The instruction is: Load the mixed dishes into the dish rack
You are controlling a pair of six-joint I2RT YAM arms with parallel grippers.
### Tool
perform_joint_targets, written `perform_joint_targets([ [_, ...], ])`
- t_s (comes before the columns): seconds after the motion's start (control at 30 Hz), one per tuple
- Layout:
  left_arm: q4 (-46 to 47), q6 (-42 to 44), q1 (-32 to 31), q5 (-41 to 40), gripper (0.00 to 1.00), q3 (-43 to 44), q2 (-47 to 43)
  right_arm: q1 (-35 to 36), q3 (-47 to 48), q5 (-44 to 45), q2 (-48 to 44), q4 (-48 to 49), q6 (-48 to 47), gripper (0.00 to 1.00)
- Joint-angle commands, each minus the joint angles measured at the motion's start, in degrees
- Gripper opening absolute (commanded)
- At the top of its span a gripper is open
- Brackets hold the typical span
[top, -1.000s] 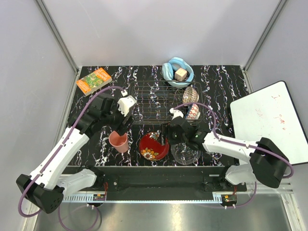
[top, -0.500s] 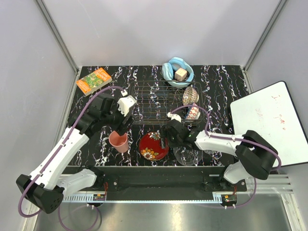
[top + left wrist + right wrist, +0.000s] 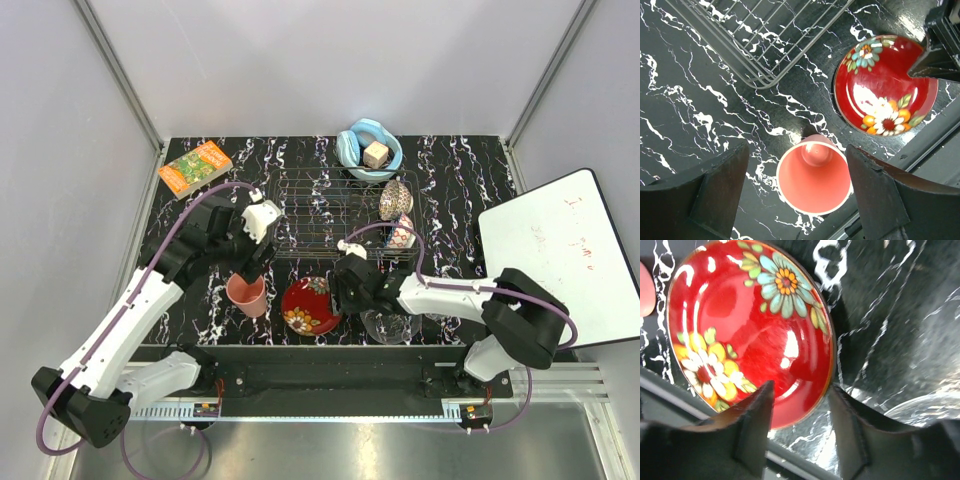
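Near edge of the worktop [image 3: 460, 180], in front of the dish rack [image 3: 330, 215]: three dishes sit outside the rack.

- Pink plastic cup [image 3: 813, 177]: upright on the worktop, mouth up, just left of the red floral plate [image 3: 750, 325], not touching it.
- Left gripper [image 3: 797, 150]: hangs over the cup, fingers spread wide, one on each side of the rim with a gap on both sides. Nothing held.
- Red floral plate: lies face up on the worktop, flowers showing.
- Right gripper [image 3: 801, 387]: at the plate's right edge, jaws apart and astride the rim. One finger is over the red inside, the other on the outside. I see plate surface between them, so no pinch. I cannot tell whether either finger touches the rim.
- Clear glass bowl [image 3: 388, 325]: just right of the plate, partly under my right arm.
- Dish rack: the thin-wire basket lies flat mid-worktop. A small tan patterned bowl [image 3: 396, 198] stands on edge at its right end. A second patterned piece sits just nearer to me; I cannot make out what it is.
- Far side: light-blue bowl with a tan cube [image 3: 368, 150] beyond the rack, and an orange-green book [image 3: 195, 167] at the far left corner.
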Motion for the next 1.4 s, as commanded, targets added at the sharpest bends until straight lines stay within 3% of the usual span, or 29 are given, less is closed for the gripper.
perform_joint_targets([
  [0.0, 2.0, 0.5, 0.2, -1.1, 0.83, -0.2, -1.5, 2.2, 0.2, -0.7, -0.4, 0.7, 4.9, 0.52],
  [0.33, 1.2, 0.8, 0.1, -0.6, 0.83, 0.6, -2.0, 3.3, 3.0, 1.4, 4.6, -3.6, 8.5, 0.52],
  [0.47, 0.8, 1.2, 0.2, -0.9, 0.83, 0.5, -2.3, 3.3, 3.2, 1.9, 5.4, -3.6, 9.1, 0.47],
  [0.6, 0.6, 1.5, 0.2, -1.3, 0.83, 0.6, -2.3, 3.2, 2.9, 2.3, 5.4, -3.8, 9.8, 0.35],
  [0.73, 0.4, 1.7, 0.2, -1.2, 0.83, 1.3, -2.1, 3.2, 2.9, 2.5, 5.9, -4.0, 10.0, 0.07],
  [0.8, 0.1, 1.7, 0.2, -1.3, 0.83, 1.4, -2.3, 3.2, 2.8, 2.8, 5.7, -4.1, 10.0, 0.00],
  [1.07, -0.7, 2.0, 0.2, -1.7, 0.83, 1.6, -2.4, 3.4, 0.5, 3.2, 0.5, -2.3, 9.0, 0.00],
  [1.37, -0.9, 2.2, 0.2, -2.2, 0.83, 2.2, -1.5, 3.7, -7.8, 1.8, -12.7, 5.8, 8.6, 0.00],
])
